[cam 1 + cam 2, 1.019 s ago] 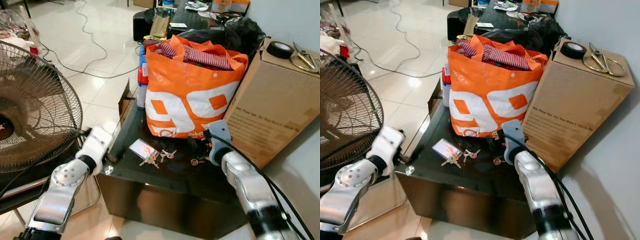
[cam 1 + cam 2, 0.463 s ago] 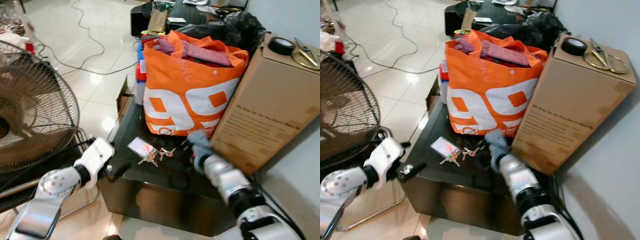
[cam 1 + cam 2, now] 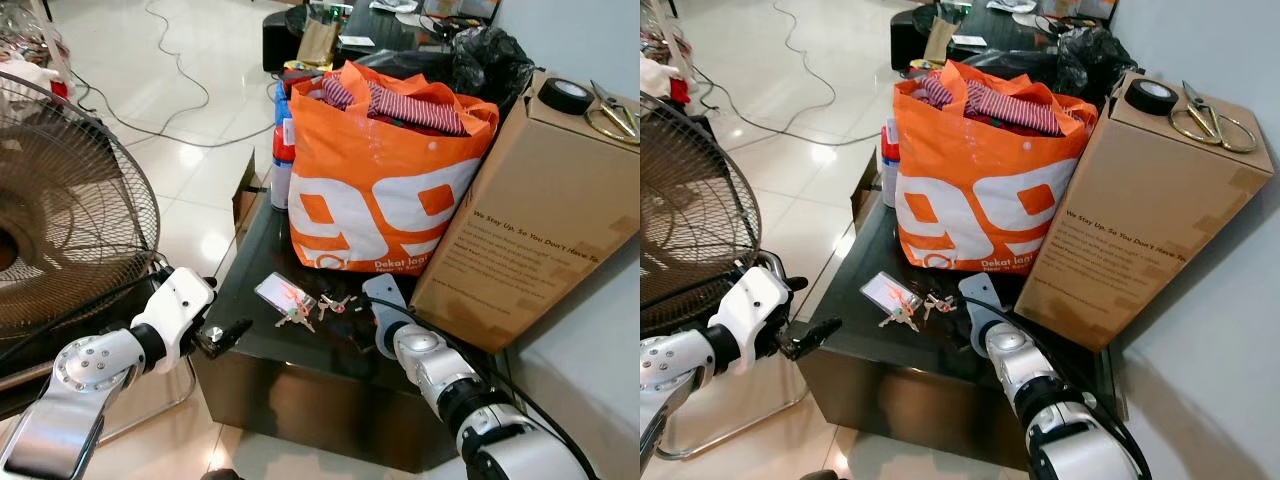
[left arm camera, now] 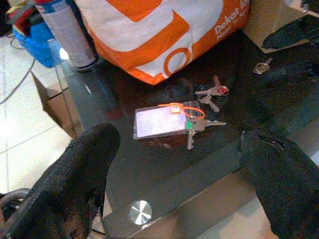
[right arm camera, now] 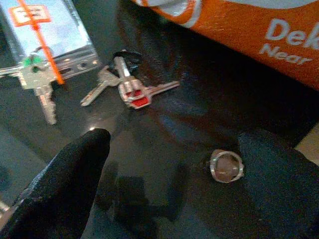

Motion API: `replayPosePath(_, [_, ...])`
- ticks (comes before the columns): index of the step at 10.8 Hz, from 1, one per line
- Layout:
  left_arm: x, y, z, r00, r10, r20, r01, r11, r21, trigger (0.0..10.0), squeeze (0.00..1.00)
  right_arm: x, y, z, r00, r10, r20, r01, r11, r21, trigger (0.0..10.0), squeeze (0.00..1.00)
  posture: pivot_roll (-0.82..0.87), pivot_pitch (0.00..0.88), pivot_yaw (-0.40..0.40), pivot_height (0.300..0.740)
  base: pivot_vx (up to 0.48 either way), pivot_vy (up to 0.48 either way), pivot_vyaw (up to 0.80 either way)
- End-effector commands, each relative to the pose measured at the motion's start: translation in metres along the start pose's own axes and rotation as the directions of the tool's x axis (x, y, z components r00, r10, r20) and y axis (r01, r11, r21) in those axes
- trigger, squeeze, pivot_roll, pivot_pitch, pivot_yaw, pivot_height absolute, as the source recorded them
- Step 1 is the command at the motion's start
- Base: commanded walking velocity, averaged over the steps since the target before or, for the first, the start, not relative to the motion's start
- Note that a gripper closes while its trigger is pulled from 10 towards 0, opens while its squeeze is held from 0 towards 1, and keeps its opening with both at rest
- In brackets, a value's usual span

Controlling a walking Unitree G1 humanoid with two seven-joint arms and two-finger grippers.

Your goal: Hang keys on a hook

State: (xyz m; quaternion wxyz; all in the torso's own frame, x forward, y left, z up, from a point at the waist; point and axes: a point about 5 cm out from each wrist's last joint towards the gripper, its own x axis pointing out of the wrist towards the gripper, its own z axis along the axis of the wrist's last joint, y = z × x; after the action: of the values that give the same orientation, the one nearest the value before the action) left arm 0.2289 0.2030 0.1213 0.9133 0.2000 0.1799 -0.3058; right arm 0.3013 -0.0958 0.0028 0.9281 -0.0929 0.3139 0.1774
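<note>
Two bunches of keys lie on the black glass table [image 3: 262,262], in front of the orange bag. One bunch [image 4: 198,127] has a green tag and an orange cord tied to a clear card holder [image 4: 161,121]. The other, red-capped bunch [image 5: 133,91] lies just beside it. My right gripper [image 5: 174,142] hovers open low over the table, with the red-capped keys just ahead of its fingers [image 5: 67,184]. Beside one finger sits a small metal ring [image 5: 227,167]. At the table's front left corner my left gripper [image 4: 179,142] is open and points at the card holder.
A full orange shopping bag [image 3: 380,190] stands behind the keys. To its right is a tall cardboard box [image 3: 530,220] with a tape roll [image 3: 565,95] and scissors [image 3: 615,110] on top. A spray can [image 3: 283,165] stands left of the bag, and a big floor fan [image 3: 60,230] is at my left.
The camera has barely shifted. My right gripper has come down towards the table. My left gripper is still at the table's front left corner.
</note>
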Motion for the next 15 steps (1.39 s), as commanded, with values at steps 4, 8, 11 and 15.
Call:
replayPosePath(4, [-0.011, -0.002, 0.013, 1.000, -0.002, 0.021, 0.002, 1.000, -0.017, 10.0, 0.08, 0.003, -0.002, 0.011, 0.997, -0.060, 0.045, 0.058, 0.997, 0.047, 10.0, 0.00, 0.08, 0.167, -0.147, 0.740, 0.000, 0.000, 0.00])
replayPosePath(8, [-0.031, -0.004, 0.018, 0.999, 0.041, 0.007, -0.041, 0.999, -0.033, 10.0, 0.08, 0.004, 0.001, 0.015, 0.994, -0.085, 0.074, 0.079, 0.994, 0.071, 10.0, 0.00, 0.11, 0.226, -0.164, 0.740, 0.000, 0.000, 0.00])
replayPosePath(11, [-0.042, -0.010, 0.015, 0.999, 0.044, -0.024, -0.045, 0.998, -0.045, 10.0, 0.08, 0.005, 0.003, 0.017, 0.992, -0.106, 0.063, 0.102, 0.992, 0.071, 10.0, 0.00, 0.12, 0.240, -0.172, 0.740, 0.000, 0.000, 0.00])
replayPosePath(15, [-0.044, -0.015, 0.014, 0.999, 0.036, -0.038, -0.038, 0.998, -0.058, 10.0, 0.08, 0.006, -0.001, 0.010, 0.993, -0.116, -0.025, 0.118, 0.992, 0.045, 5.1, 0.00, 0.11, 0.236, -0.180, 0.740, 0.000, 0.000, 0.00])
